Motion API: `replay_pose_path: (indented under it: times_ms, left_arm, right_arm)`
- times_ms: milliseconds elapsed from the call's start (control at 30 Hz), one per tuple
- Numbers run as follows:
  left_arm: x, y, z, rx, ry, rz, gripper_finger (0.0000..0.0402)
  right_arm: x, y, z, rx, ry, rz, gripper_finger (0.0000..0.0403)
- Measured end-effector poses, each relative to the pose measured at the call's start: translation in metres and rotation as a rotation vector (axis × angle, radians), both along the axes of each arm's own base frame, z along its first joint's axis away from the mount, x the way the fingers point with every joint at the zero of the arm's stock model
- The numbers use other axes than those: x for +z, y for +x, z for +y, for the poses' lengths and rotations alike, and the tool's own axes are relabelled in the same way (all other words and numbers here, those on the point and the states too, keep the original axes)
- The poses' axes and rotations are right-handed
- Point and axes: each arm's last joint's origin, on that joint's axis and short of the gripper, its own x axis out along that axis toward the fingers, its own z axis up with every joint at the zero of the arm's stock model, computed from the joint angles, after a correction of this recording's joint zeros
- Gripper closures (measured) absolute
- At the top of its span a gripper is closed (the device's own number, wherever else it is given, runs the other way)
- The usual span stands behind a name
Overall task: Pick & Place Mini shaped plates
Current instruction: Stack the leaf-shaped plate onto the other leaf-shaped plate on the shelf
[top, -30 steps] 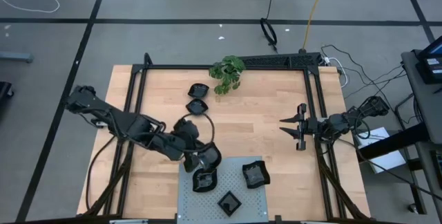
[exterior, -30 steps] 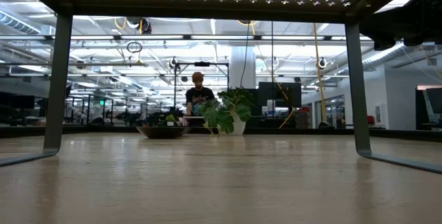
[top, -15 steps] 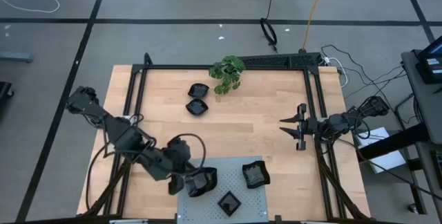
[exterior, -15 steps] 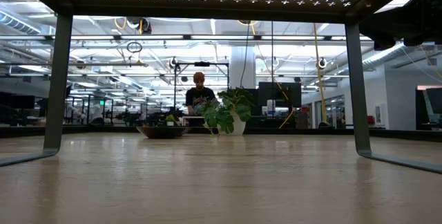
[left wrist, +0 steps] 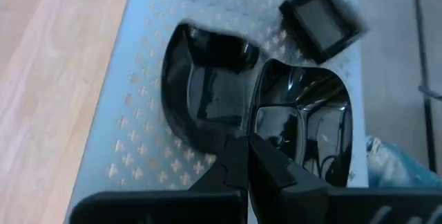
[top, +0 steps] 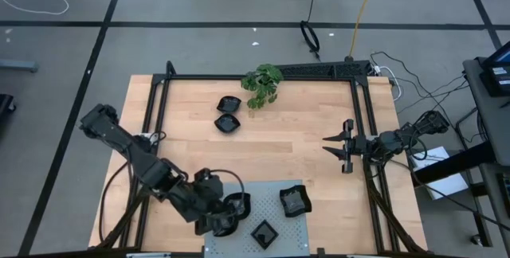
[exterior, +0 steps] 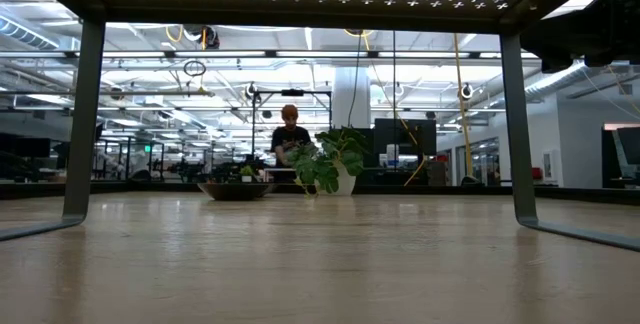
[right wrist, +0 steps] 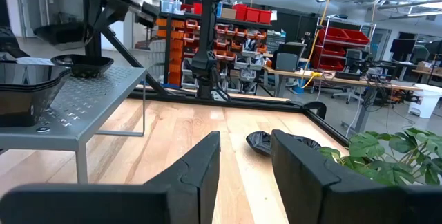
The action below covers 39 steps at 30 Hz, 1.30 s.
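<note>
We are holding the left gripper (left wrist: 243, 156) pinched on a glossy black shallow dish (left wrist: 304, 124) directly above the grey perforated metal panel (top: 292, 232), six o'clock on the table, while the right gripper (top: 341, 148) is waiting half-open at three o'clock.

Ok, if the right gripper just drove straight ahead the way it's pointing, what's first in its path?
The right gripper points across bare table. Its wrist view puts a black plate lying on the wood nearly dead ahead, so probably that, though depth is unclear.
</note>
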Motion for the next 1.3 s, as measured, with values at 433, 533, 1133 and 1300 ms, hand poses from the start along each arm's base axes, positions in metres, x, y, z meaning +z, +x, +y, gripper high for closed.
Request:
replay_pose_path:
  times_ms: [433, 533, 1133, 1300]
  left_arm:
    - [0.003, 0.021, 0.025, -0.003, -0.011, -0.031, 0.0401]
    - [0.003, 0.024, 0.030, -0.012, -0.002, -0.035, 0.0400]
    - [-0.025, 0.048, 0.040, -0.012, 0.024, 0.075, 0.0384]
    - [-0.025, 0.048, 0.042, 0.033, 0.002, 0.094, 0.0362]
  right_arm:
    - [0.000, 0.000, 0.000, 0.000, 0.000, 0.000, 0.0284]
    - [0.000, 0.000, 0.000, 0.000, 0.000, 0.000, 0.0284]
    - [0.000, 0.000, 0.000, 0.000, 0.000, 0.000, 0.0284]
    - [0.000, 0.000, 0.000, 0.000, 0.000, 0.000, 0.0284]
